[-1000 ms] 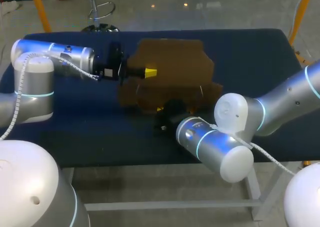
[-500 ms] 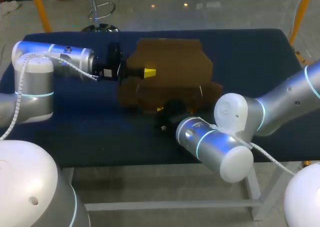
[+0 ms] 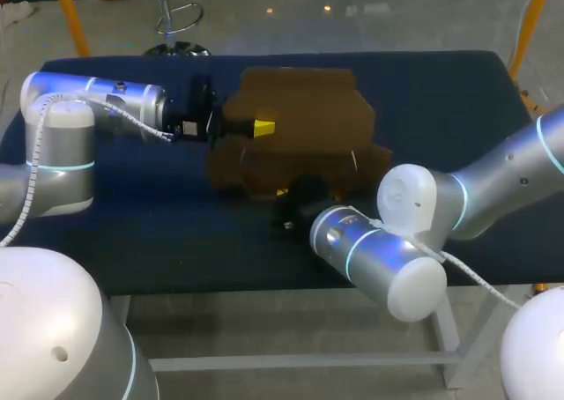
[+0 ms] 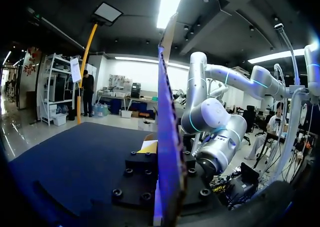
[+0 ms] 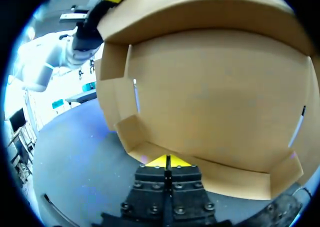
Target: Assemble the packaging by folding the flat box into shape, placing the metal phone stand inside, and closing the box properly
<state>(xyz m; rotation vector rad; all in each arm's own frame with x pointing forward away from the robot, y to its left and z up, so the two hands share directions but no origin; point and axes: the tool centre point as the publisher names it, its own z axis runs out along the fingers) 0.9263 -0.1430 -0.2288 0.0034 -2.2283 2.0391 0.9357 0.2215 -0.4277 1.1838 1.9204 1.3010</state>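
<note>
Jaws: left jaws grip a panel of the half-folded brown cardboard box (image 3: pixel 304 122), centre frame on the dark blue bench (image 3: pixel 441 83); right jaws closed, tips at its near edge.

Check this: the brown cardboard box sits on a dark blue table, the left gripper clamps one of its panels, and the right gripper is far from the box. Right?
Not quite. The right gripper is at the cardboard box, not far from it: the right wrist view shows its yellow tips at the box's lower edge. The left gripper and dark blue table are as stated.
</note>
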